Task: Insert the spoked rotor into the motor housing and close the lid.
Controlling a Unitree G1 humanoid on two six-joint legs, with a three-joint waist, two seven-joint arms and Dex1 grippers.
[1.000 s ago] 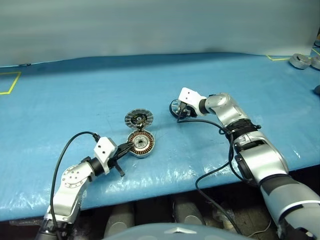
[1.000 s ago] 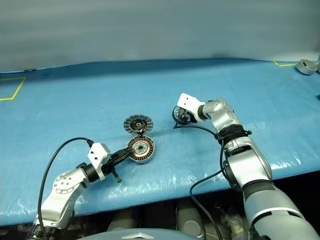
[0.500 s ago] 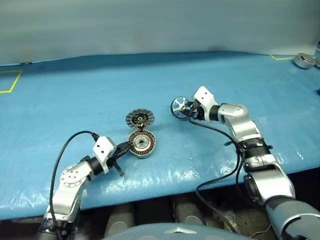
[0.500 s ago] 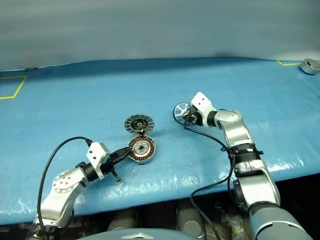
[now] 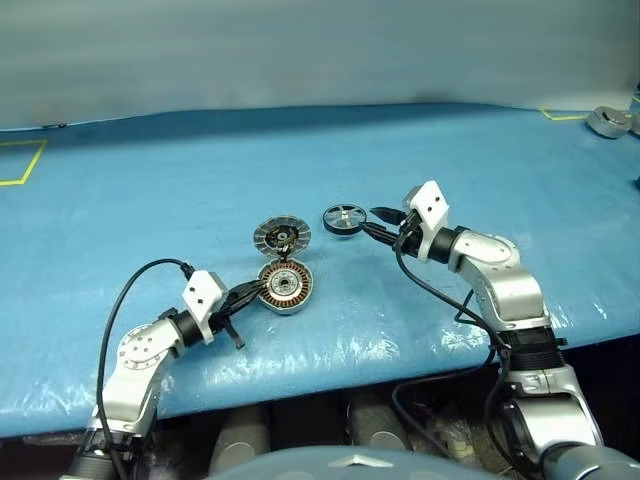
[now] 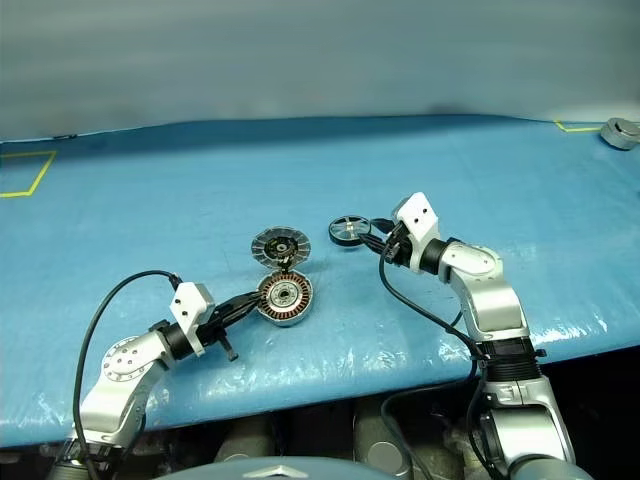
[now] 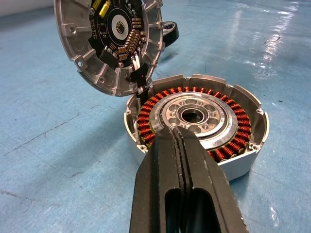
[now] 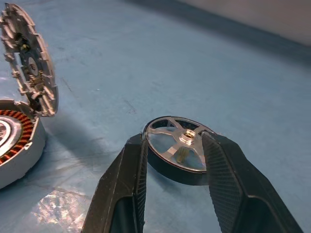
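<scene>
Lifted since before, right claw [image 8: 174, 154] is beside spoked rotor [image 8: 181, 151]; fingers part-open.

Both eye views look from the head, forward and down over the blue table [image 5: 150, 180], and share almost the whole scene. The left wrist view sits low and close behind the motor housing [image 7: 194, 121] and its raised lid [image 7: 109, 41]; the right wrist view, equally close, catches both at its edge
</scene>
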